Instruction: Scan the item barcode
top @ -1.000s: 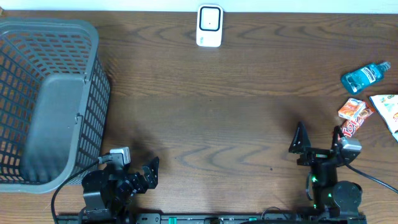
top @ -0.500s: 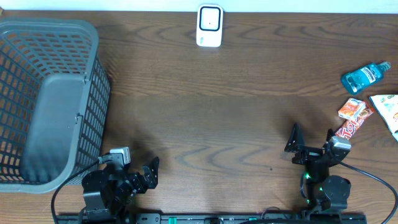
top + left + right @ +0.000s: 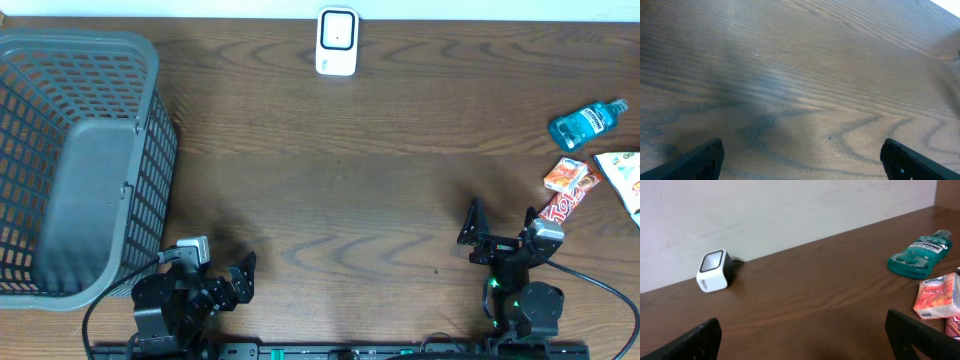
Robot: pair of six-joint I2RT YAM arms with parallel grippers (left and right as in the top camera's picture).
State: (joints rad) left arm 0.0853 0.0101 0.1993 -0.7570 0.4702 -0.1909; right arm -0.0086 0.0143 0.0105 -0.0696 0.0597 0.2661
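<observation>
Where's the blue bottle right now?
In the overhead view, the blue bottle lies on its side at the far right, just past the orange packet and well to the right of the white scanner.

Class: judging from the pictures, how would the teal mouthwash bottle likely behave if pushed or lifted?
The mouthwash bottle looks full of liquid, so it is probably heavy for its size. Lying on a broad side, it would likely slide rather than roll. Its glossy plastic may be slippery to grip.
</observation>
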